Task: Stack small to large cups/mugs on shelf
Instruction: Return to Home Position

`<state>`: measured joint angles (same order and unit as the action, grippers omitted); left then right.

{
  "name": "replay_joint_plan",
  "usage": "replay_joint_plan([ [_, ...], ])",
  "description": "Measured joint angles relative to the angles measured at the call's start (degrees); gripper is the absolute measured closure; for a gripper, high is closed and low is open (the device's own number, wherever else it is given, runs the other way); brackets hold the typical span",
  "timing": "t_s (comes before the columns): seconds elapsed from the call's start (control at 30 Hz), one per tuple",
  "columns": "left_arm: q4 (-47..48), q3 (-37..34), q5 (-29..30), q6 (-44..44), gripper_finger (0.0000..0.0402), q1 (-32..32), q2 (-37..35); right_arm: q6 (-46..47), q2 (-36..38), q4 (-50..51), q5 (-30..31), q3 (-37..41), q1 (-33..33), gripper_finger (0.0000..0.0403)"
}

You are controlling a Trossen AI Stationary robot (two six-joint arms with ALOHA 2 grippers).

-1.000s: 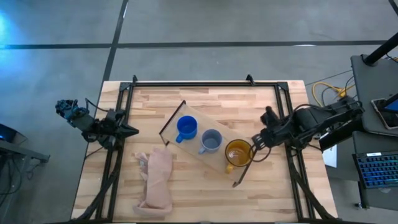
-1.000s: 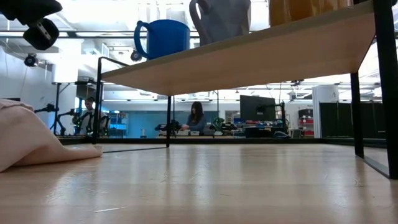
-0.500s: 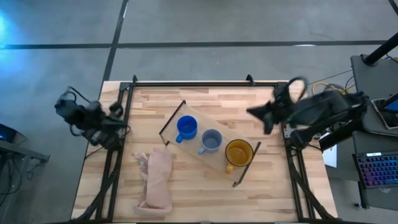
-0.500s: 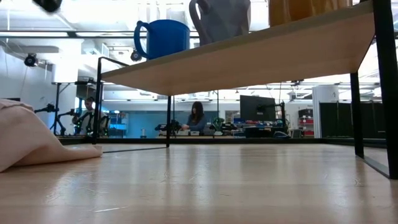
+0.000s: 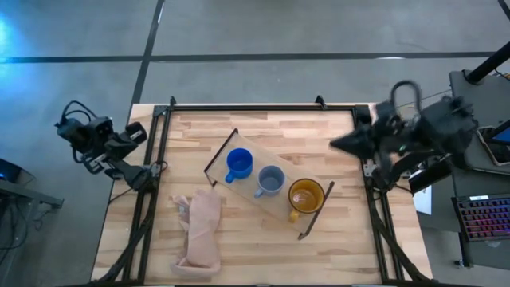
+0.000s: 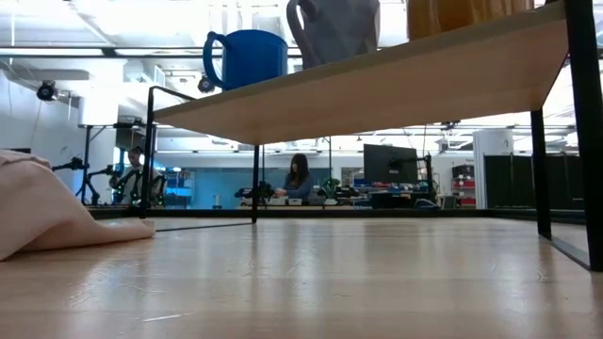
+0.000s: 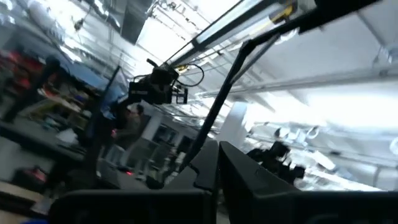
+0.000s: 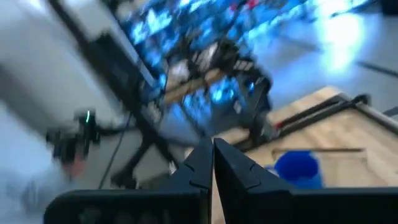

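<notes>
L gripper point(image 5: 134, 134), R gripper point(image 5: 338, 145): fingers together, off shelf point(image 5: 279, 162) ends; low R swing (yellow-orange mug point(image 5: 305, 195) nearest) could clip it.

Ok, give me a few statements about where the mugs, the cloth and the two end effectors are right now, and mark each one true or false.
1. The blue mug, the grey-blue mug and the yellow mug all stand on the shelf. True.
2. The yellow mug stands between the other two. False: the grey-blue mug is in the middle, and the yellow mug is at one end of the row.
3. The cloth lies on the shelf board. False: it lies on the tabletop, beside the shelf end nearest the blue mug.
4. Neither the left end effector nor the right end effector holds a mug. True: both are shut on nothing, at opposite sides of the table.
</notes>
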<state>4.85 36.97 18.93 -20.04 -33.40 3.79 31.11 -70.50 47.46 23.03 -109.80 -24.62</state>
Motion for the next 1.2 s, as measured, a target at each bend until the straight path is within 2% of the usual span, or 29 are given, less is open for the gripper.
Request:
replay_joint_plan([
  [0.2, 0.08, -0.03, -2.39, -8.00, 0.0402, -0.01, 0.22, -1.38, -2.64, 0.22, -9.49, 3.39, -1.38, 0.0394],
  [0.33, 0.09, -0.04, -3.50, -9.23, 0.0402, -0.01, -0.04, -2.78, -3.55, -3.54, -11.81, 6.67, -1.68, 0.0394],
  [0.43, 0.49, -0.75, -4.75, -6.63, 0.0402, 0.02, 0.34, -8.58, -3.59, -12.43, -14.56, 11.05, -2.14, 0.0394],
  [0.53, -1.38, -2.86, -7.15, -8.03, 0.0402, 0.00, 1.34, -13.80, -2.93, -22.68, -19.60, 16.94, -2.76, 0.0394],
  [0.63, -11.21, -7.25, -13.42, -5.51, 0.0402, 0.02, 3.20, -14.42, -1.58, -25.33, -20.78, 22.76, -3.02, 0.0394],
  [0.73, -27.72, -11.99, -24.11, 2.03, 0.0402, -0.01, 5.23, -14.26, 1.46, -26.07, -20.11, 28.22, -2.79, 0.0394],
  [0.8, -34.40, -14.10, -29.02, 6.63, 0.0402, -0.01, 5.52, -15.50, 4.74, -27.85, -19.88, 31.36, -2.30, 0.0394],
  [1.03, -30.34, -18.33, -29.10, 15.70, 0.0402, -0.01, -1.76, -21.05, 17.85, -35.88, -20.02, 44.42, 0.28, 0.0394],
  [1.13, -25.25, -16.96, -28.38, 21.90, 0.0402, 0.32, -2.01, -25.07, 23.31, -39.63, -19.99, 49.59, 2.08, 0.0394],
  [1.2, -20.13, -13.86, -27.08, 22.08, 0.0402, 0.42, -2.02, -26.99, 26.32, -43.28, -20.15, 53.01, 3.90, 0.0394],
])
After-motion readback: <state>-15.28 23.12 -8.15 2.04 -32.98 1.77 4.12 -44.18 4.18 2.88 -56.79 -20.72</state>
